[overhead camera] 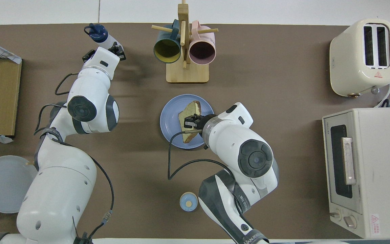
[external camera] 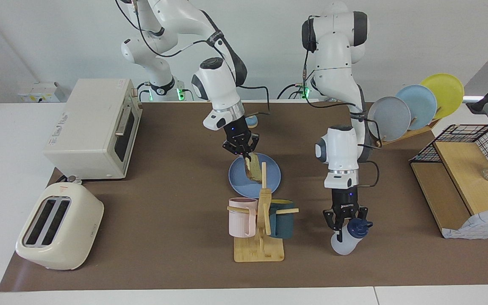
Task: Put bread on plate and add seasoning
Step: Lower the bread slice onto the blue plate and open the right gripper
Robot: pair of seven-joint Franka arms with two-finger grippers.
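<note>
Brown mat: right gripper clamps bread over plate; left gripper clamps seasoning.

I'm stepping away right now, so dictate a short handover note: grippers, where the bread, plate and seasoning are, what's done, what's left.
Right gripper: shut on the square tan bread slice, tilted over the round medium-blue plate, not yet lying flat.
Left gripper: shut on the translucent white seasoning bottle with navy cap, beside the wooden mug rack.
Done: both things gripped.
Left: lay the bread flat, release it, bring the bottle over, season.
</note>
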